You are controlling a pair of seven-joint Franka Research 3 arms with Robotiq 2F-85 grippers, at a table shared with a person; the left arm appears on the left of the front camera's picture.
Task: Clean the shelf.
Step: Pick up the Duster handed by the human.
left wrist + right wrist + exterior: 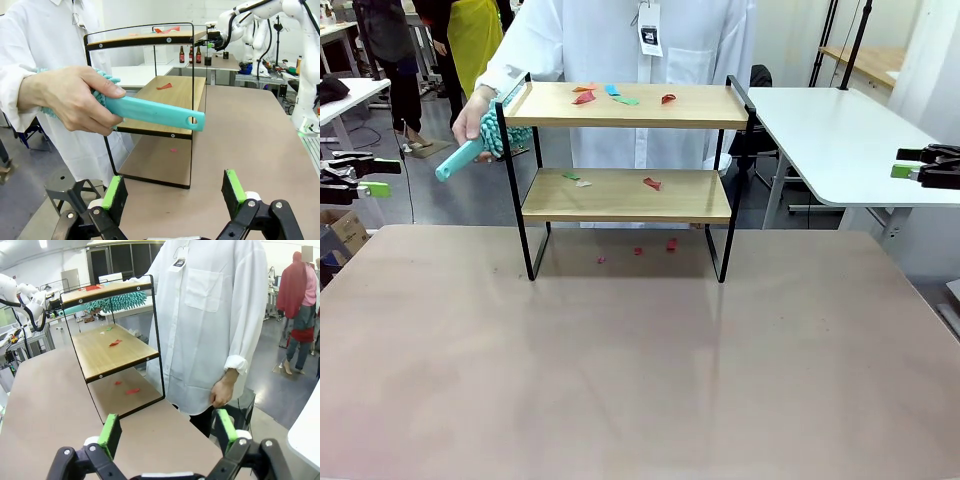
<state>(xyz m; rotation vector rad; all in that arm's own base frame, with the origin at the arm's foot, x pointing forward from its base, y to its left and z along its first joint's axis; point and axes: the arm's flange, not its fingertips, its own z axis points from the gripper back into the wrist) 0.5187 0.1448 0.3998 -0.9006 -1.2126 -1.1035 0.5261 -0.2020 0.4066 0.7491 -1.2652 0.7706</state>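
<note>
The shelf (pixel 700 106) stands upright on the far middle of the table (pixel 620 360), its long side turned to the near edge. It is a small two-tier rack. Two light wooden boards sit one above the other in a thin black metal frame, with raised rails at both short ends and open space under the lower board. Paper scraps (pixel 584 97) in red, orange, blue and green litter the top board, mostly on its left half. A red scrap (pixel 652 183) lies near the middle of the lower board, with green and pale ones farther left. A few red bits (pixel 670 244) lie on the table beneath.
</note>
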